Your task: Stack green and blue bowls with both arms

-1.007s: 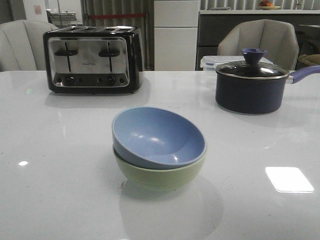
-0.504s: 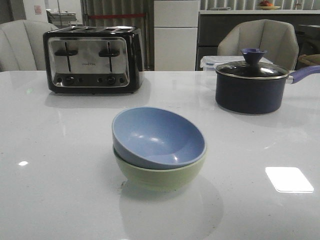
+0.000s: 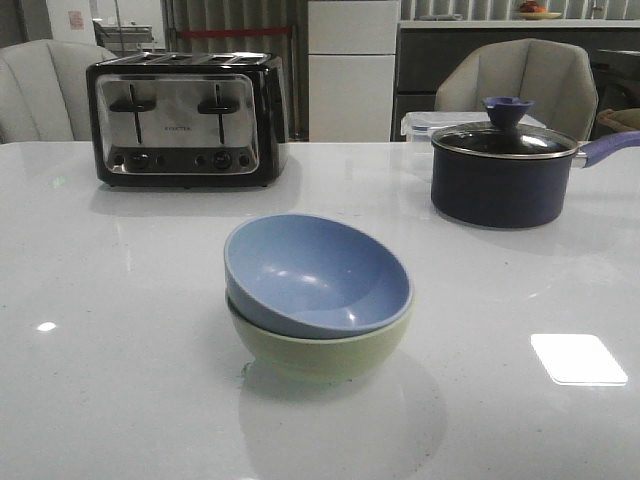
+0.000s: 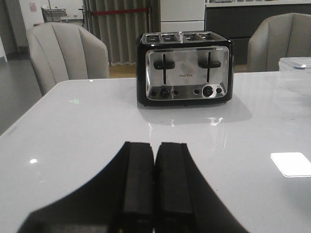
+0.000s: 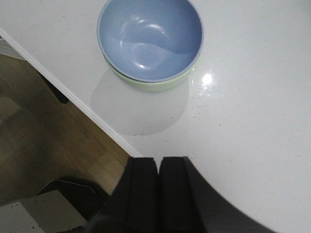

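The dusty blue bowl (image 3: 315, 270) sits nested, slightly tilted, inside the pale green bowl (image 3: 320, 352) in the middle of the white table. The right wrist view shows the same stack, the blue bowl (image 5: 149, 36) over a sliver of the green bowl (image 5: 155, 86), well ahead of my right gripper (image 5: 158, 160), which is shut and empty. My left gripper (image 4: 155, 145) is shut with nothing in it, above bare table and facing the toaster. Neither arm appears in the front view.
A black and chrome toaster (image 3: 185, 120) stands at the back left. A dark navy saucepan (image 3: 500, 175) with a glass lid stands at the back right, a clear plastic box (image 3: 420, 125) behind it. The table's near edge (image 5: 87, 110) and wooden floor show in the right wrist view.
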`<state>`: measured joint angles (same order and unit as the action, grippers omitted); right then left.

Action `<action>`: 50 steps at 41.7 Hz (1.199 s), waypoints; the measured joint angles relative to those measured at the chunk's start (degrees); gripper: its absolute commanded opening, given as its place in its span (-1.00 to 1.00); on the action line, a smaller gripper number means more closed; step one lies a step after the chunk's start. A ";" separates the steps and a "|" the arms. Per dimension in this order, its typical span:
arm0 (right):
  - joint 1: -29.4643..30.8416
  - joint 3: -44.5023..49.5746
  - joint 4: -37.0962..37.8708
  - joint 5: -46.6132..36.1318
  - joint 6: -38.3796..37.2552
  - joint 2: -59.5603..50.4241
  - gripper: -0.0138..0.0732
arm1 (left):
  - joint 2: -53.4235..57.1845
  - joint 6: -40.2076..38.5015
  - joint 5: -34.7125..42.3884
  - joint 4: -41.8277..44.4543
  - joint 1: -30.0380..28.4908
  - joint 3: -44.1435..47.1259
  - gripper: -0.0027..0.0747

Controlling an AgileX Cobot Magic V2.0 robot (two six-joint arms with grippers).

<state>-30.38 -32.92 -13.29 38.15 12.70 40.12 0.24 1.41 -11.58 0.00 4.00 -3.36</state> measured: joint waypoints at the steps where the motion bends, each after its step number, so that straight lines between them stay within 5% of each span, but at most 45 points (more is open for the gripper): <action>1: 0.00 0.00 0.00 0.00 0.00 0.00 -0.50 | 0.00 -1.09 0.28 0.86 -0.12 0.53 -0.69; 19: 0.00 0.00 0.00 0.00 0.00 0.00 -0.50 | 0.00 -3.18 11.58 2.67 -0.45 3.56 -0.69; 50: 0.00 0.00 0.00 0.00 0.00 0.00 -0.50 | 0.00 -3.18 11.58 2.67 -0.45 3.56 -0.69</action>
<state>-30.38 -32.92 -13.29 38.15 12.70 40.12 0.24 -1.77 0.00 2.67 3.55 0.20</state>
